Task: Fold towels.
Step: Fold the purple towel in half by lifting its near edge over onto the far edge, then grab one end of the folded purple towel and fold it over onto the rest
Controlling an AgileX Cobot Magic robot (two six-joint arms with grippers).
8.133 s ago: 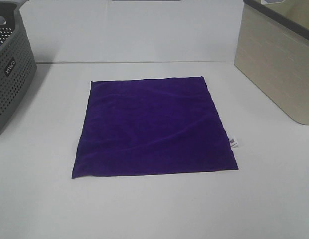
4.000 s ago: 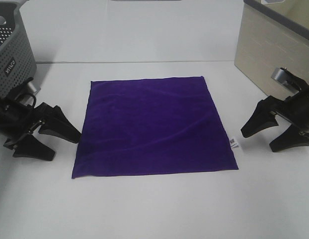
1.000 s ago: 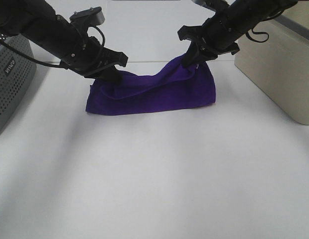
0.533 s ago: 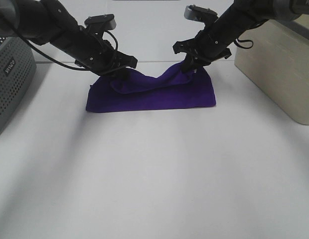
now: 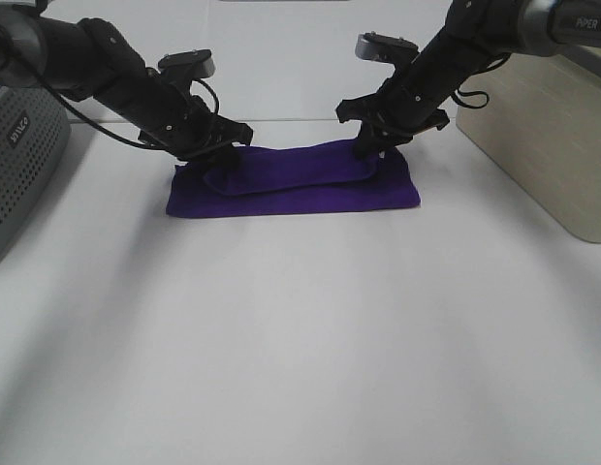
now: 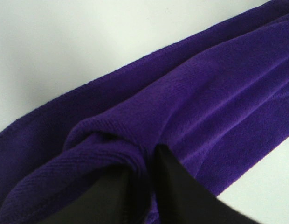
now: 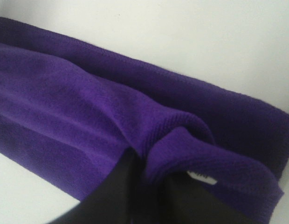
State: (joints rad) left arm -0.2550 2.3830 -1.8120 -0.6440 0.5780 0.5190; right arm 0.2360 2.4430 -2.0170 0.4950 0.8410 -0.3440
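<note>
The deep purple towel (image 5: pixel 300 184) lies folded into a long strip at the back middle of the white table. My left gripper (image 5: pixel 220 157) is shut on the towel's folded-over corner at the left end, low on the cloth; in the left wrist view the fabric (image 6: pixel 191 93) bunches between the black fingers (image 6: pixel 182 186). My right gripper (image 5: pixel 370 150) is shut on the corner at the right end; in the right wrist view the fabric (image 7: pixel 88 107) is pinched between the fingers (image 7: pixel 112 191), with a bit of the white tag (image 7: pixel 200 175) showing.
A grey perforated basket (image 5: pixel 19 155) stands at the left edge. A beige bin (image 5: pixel 543 136) stands at the right back. The white table (image 5: pixel 300 339) stretches out in front of the towel.
Both grippers carried the towel's near edge up and over to the back, folding it in half. Over the last second they lowered the held corners down onto the cloth, and the sagging middle flattened.
</note>
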